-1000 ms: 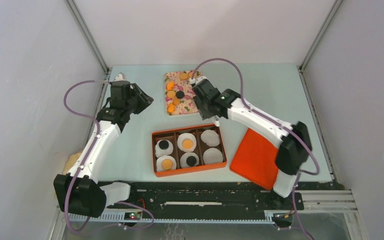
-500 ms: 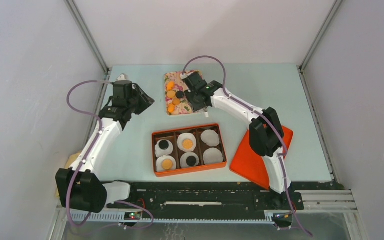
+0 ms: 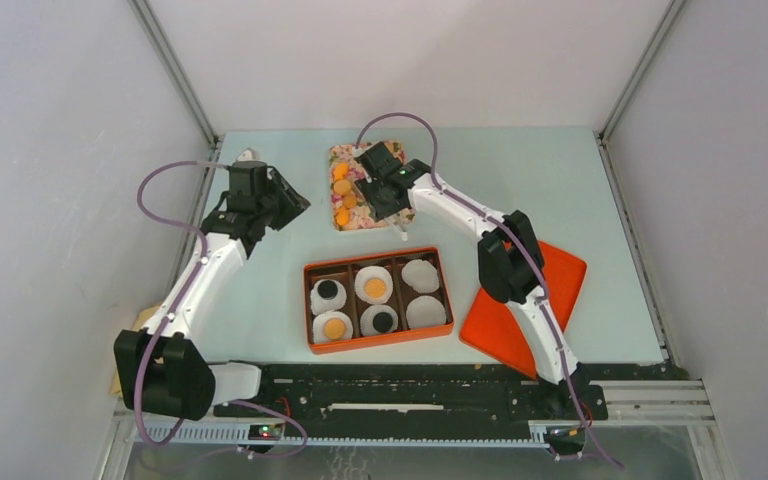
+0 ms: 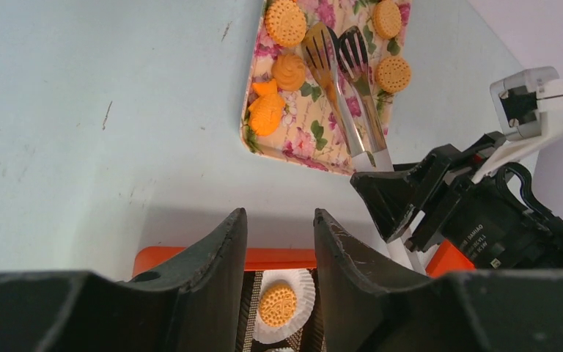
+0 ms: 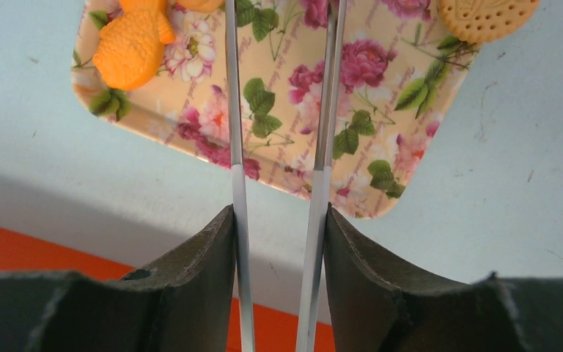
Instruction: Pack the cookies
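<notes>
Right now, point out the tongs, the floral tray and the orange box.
tongs point(image 4: 352, 51), left wrist view, on one forked tip.
floral tray point(image 5: 381, 158), right wrist view, on bare surface near its corner.
orange box point(image 3: 380, 341), top external view, on its near wall.

Tongs and a cookie cropped; tray and box partly hidden.
In the right wrist view, the tongs point(image 5: 233, 110) pinched in the right hand point(image 5: 278, 220) run off the top edge, tips unseen, and a round cookie point(image 5: 487, 18) is cropped. From above, that arm covers part of the floral tray point(image 3: 355, 224). The left hand point(image 4: 278, 235) blocks most of the orange box point(image 4: 190, 258).
</notes>
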Action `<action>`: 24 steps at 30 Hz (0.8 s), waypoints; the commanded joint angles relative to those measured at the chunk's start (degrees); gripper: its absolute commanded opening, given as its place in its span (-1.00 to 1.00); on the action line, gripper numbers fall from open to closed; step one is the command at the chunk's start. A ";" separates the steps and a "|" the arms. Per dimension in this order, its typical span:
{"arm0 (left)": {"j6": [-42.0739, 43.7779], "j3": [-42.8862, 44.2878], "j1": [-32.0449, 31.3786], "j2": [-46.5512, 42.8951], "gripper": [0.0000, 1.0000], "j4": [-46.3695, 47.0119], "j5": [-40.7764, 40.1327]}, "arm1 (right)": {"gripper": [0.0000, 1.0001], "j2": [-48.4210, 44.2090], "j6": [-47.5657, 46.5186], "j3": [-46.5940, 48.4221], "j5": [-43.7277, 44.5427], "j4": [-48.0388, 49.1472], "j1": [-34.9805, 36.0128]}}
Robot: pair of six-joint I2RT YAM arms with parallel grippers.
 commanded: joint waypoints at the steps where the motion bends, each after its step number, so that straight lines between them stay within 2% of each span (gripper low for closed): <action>1: 1.19 0.08 0.12 0.30 -0.12 1.39 -0.06 | -0.02 2.05 0.30 5.44 -0.52 -0.96 -0.71; 5: 1.20 0.06 0.17 0.61 -0.12 1.43 0.27 | -0.28 1.45 1.21 5.63 0.99 -1.90 -0.91; 9: 1.02 0.01 0.21 0.79 -0.13 1.64 1.29 | -0.53 -2.65 1.51 1.89 1.09 -1.43 -1.17; 16: 0.85 -0.34 0.21 -0.16 -0.13 1.83 1.75 | -0.65 -16.09 2.15 -8.51 0.36 1.84 -0.73; 20: 0.61 -0.78 0.21 -0.61 -0.13 2.04 1.84 | -0.68 -22.53 3.07 -11.53 0.47 -0.44 -0.53; 24: 0.15 -1.15 0.08 -0.38 -0.13 2.52 2.23 | -0.69 -31.53 3.42 -19.30 1.19 -0.37 0.64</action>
